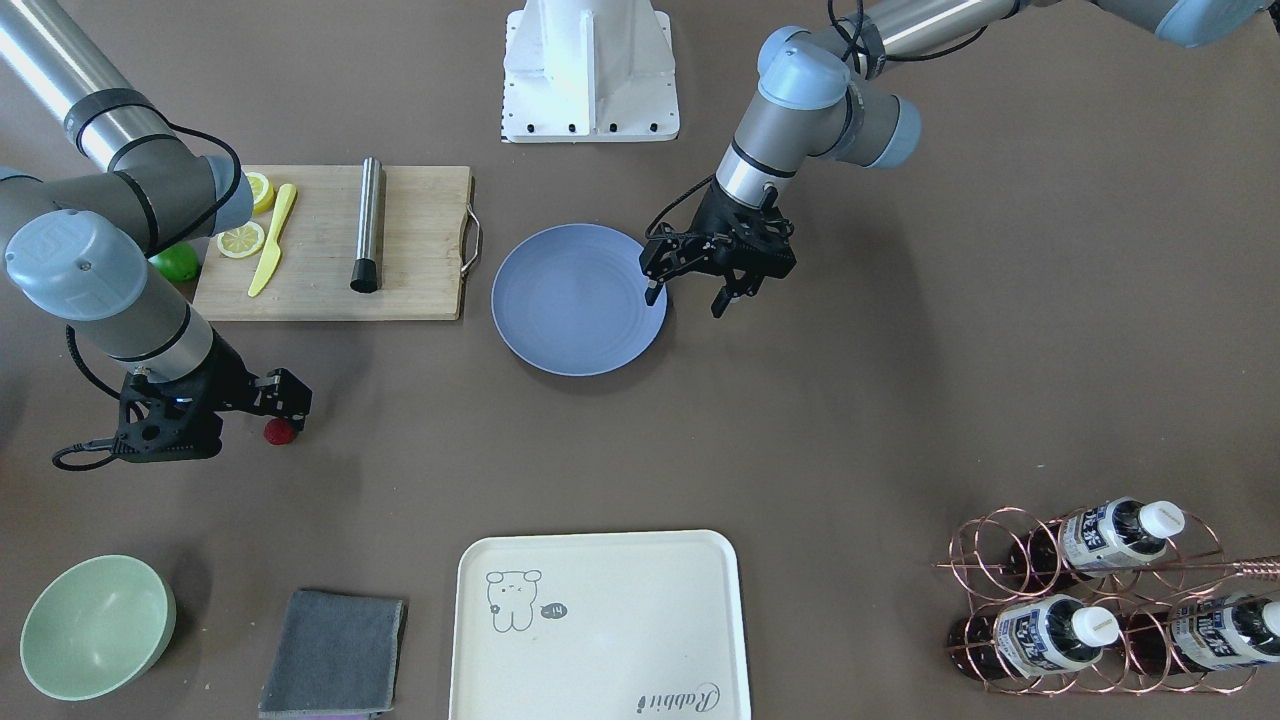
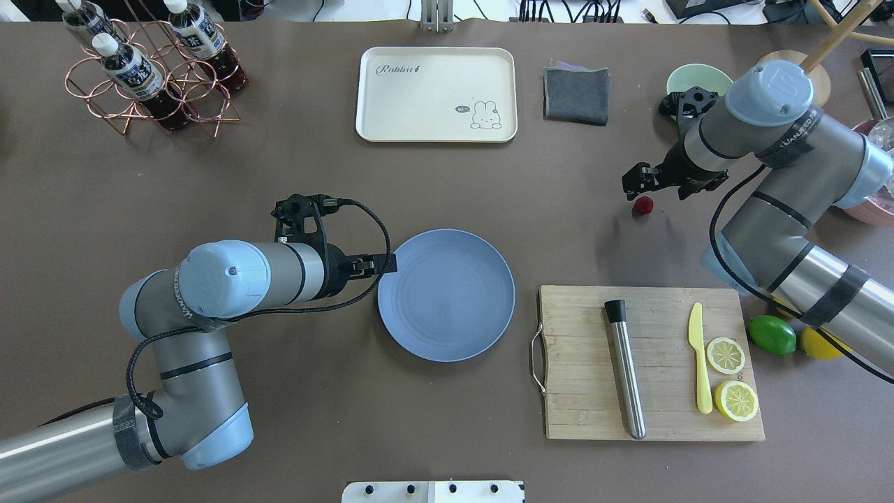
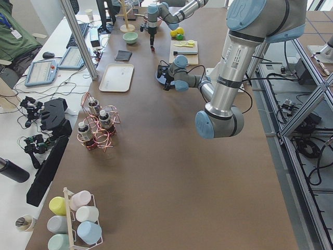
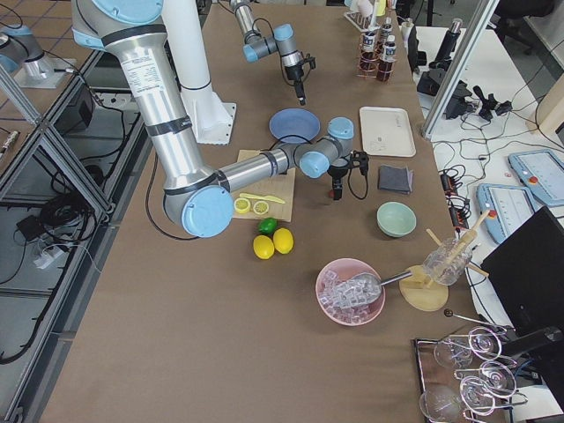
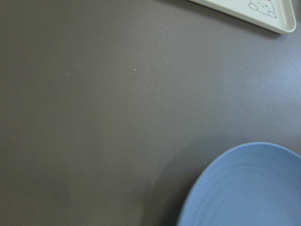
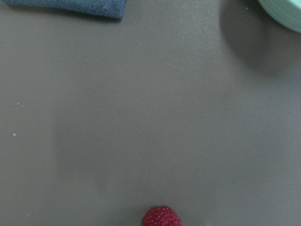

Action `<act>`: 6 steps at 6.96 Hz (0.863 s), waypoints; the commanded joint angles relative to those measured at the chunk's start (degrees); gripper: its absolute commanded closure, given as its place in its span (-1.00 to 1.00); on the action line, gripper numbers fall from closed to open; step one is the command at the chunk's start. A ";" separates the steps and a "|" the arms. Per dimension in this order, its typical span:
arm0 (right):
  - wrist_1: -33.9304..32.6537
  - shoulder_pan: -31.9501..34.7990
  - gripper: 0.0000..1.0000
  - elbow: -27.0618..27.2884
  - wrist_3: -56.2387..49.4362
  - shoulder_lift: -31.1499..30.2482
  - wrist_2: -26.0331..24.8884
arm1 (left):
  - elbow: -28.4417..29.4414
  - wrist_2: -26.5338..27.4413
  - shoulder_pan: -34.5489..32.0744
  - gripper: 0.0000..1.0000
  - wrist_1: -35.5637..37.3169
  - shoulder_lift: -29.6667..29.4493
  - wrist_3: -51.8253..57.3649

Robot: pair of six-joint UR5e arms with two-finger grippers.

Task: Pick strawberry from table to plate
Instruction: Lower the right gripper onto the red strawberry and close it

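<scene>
We see the strawberry (image 2: pixel 643 205) on the table (image 2: pixel 349 419), well right of the plate (image 2: pixel 447 328), bare surface between them. Our right gripper (image 2: pixel 635 187) hangs just by it; its jaws are apart. The left gripper (image 1: pixel 687 298), jaws spread, sits at the plate's left rim.

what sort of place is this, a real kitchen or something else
Most likely a robotics lab staged as a mock kitchen: grey-and-blue robot arms work a long brown-grey table, a handheld grey control tablet lies on a side desk, and a rectangular wooden cutting board sits as a prop.
</scene>
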 commanded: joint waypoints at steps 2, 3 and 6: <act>0.08 -0.89 -0.82 -1.75 0.01 0.40 -0.85 | -0.13 0.21 -0.08 -0.96 -0.30 0.04 0.85; -0.01 -0.98 -0.14 -1.67 0.10 0.49 -1.98 | -0.04 0.21 -0.16 -0.96 -0.82 0.04 0.85; -0.01 -0.98 1.00 -1.67 -0.07 0.75 -2.08 | -0.04 -0.14 -1.04 -0.96 -1.00 0.74 0.94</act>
